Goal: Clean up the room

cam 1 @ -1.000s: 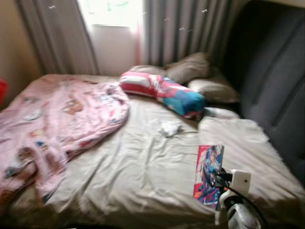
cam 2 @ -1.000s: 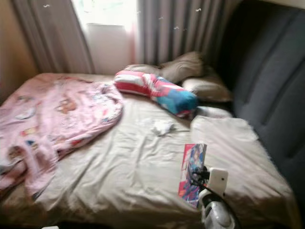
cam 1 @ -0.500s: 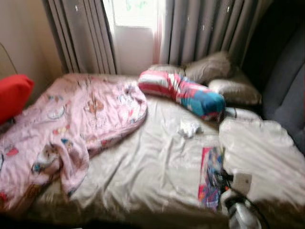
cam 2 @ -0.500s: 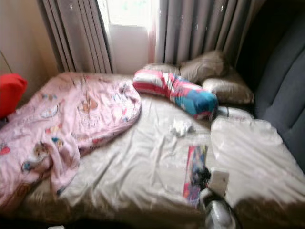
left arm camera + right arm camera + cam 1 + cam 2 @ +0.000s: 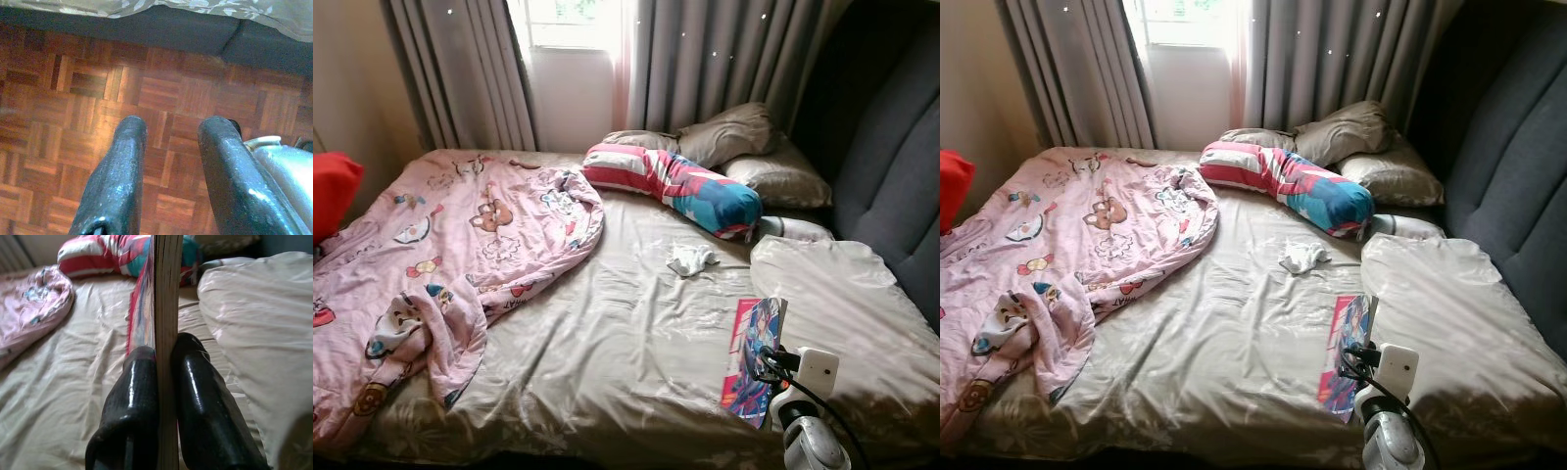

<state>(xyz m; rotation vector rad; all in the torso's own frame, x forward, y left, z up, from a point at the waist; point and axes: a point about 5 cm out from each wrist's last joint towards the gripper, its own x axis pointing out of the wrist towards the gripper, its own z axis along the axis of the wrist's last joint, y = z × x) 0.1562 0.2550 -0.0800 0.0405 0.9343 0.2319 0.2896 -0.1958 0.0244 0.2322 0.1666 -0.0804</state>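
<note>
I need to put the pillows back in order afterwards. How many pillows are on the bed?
4: a striped red-white-blue bolster lying across the bed's head, two tan pillows propped behind it by the curtain, and another tan pillow beside the dark headboard. Bedding may hide more.

I note open sheet at the bed's [image 5: 607, 352] centre. Obstacles: pink blanket [image 5: 440, 255] at 9 o'clock, striped bolster [image 5: 671, 186] at 12, crumpled cloth [image 5: 691, 259] just below it, pillows [image 5: 744, 147] at 1.
</note>
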